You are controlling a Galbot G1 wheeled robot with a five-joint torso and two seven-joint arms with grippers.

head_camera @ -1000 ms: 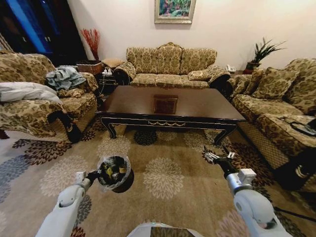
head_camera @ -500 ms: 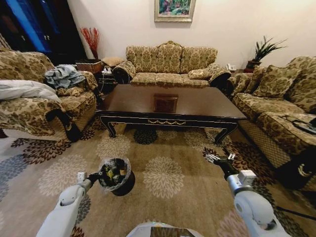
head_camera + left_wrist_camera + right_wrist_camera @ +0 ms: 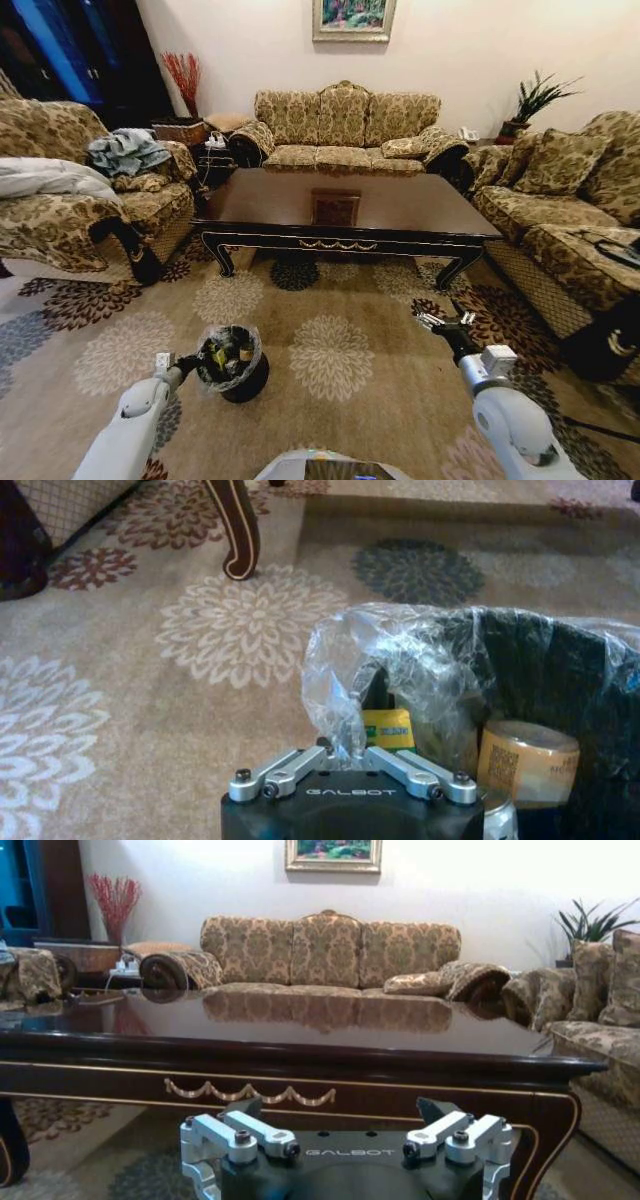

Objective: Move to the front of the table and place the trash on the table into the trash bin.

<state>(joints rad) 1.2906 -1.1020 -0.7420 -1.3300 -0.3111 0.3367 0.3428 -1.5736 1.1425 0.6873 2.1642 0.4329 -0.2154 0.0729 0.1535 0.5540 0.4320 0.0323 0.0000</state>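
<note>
The trash bin (image 3: 232, 362), black with a clear bag over its rim, hangs low over the flowered carpet in front of the table (image 3: 400, 215). My left gripper (image 3: 187, 364) is shut on the bin's rim and bag. In the left wrist view the fingers (image 3: 345, 754) pinch the crinkled plastic of the trash bin (image 3: 560, 675). Trash lies inside it: a yellow-labelled piece (image 3: 388, 731) and a tan can (image 3: 525, 761). My right gripper (image 3: 446, 324) hangs open over the carpet near the table's right front leg. It faces the table (image 3: 300, 1046) with nothing between its fingers (image 3: 343, 1116).
A sofa (image 3: 345, 130) stands behind the table. Armchairs flank it at left (image 3: 80, 215) and right (image 3: 570, 230). A curved table leg (image 3: 238, 532) stands just beyond the bin. Open carpet (image 3: 340, 370) stretches between me and the table.
The bin in my left gripper has sunk lower and looks smaller in the head view. The whole picture has shifted slightly. The right gripper has stayed where it was.
</note>
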